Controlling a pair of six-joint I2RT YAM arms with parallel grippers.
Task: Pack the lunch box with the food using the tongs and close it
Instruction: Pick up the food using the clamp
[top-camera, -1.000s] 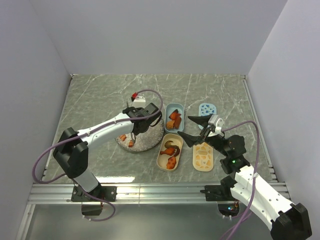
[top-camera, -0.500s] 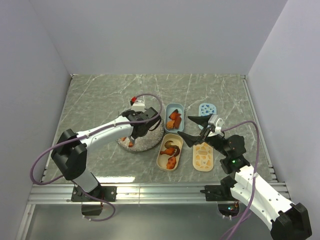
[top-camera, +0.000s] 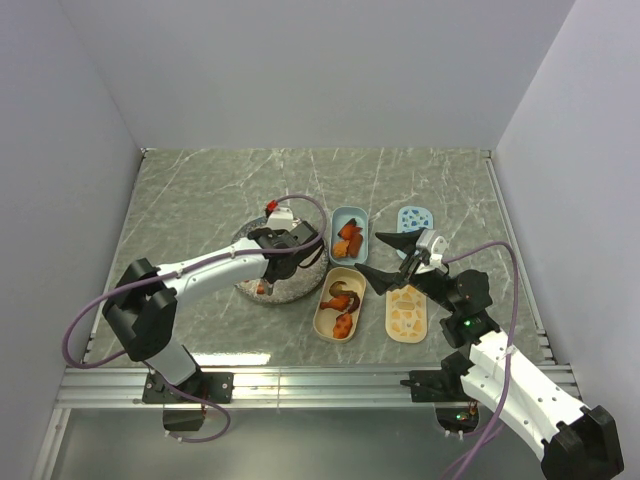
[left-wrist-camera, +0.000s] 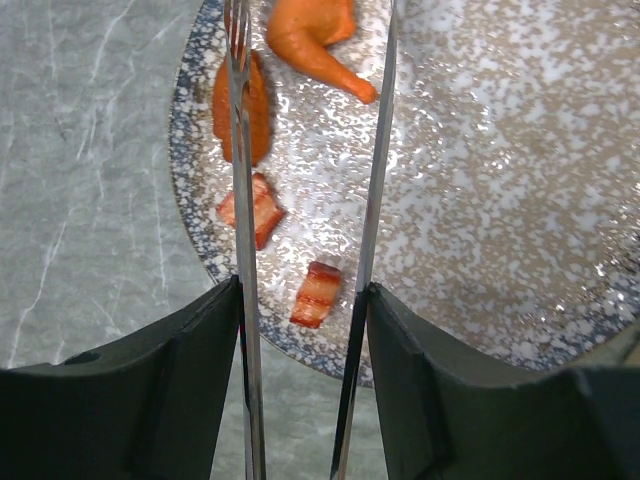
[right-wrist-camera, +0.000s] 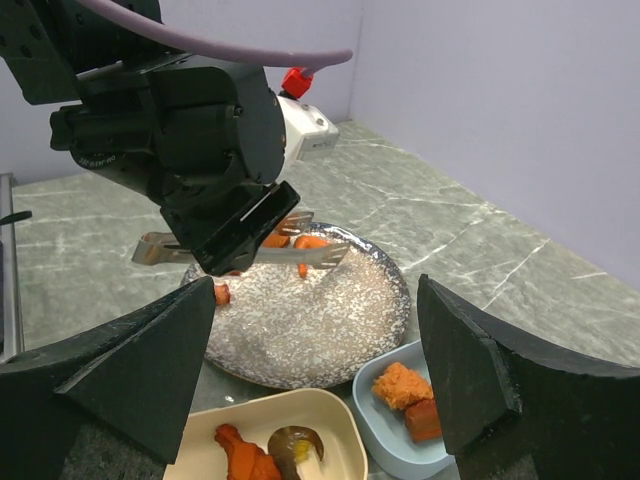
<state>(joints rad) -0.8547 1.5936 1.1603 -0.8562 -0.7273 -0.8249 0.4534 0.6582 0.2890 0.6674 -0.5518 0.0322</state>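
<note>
We see the left gripper (left-wrist-camera: 303, 395) pinching the tongs (left-wrist-camera: 378, 150) from outside, with one dark finger against each metal blade. The blades stand apart and we see nothing between them. The right gripper (right-wrist-camera: 318, 295) is spread wide and empty. It hangs near the lunch box (top-camera: 319, 312), whose cream and blue tubs already hold some pieces.

The food not yet packed lies on the speckled plate (left-wrist-camera: 500, 180), in the upper left of the left wrist view. At the top are a drumstick-shaped piece (left-wrist-camera: 310, 35) and an orange strip (left-wrist-camera: 255, 115). Lower down, a reddish chunk (left-wrist-camera: 255, 212) lies partly under the left blade, and a second reddish chunk (left-wrist-camera: 318, 293) lies between the blades, near the plate's rim.

We judge these pieces small and light, probably firm but smooth. They may slip out of the thin metal blades or slide on the glossy plate. We would take the second reddish chunk across its narrow sides, at its middle, and squeeze it gently. For the drumstick-shaped piece, the thick end seems the safer place.
</note>
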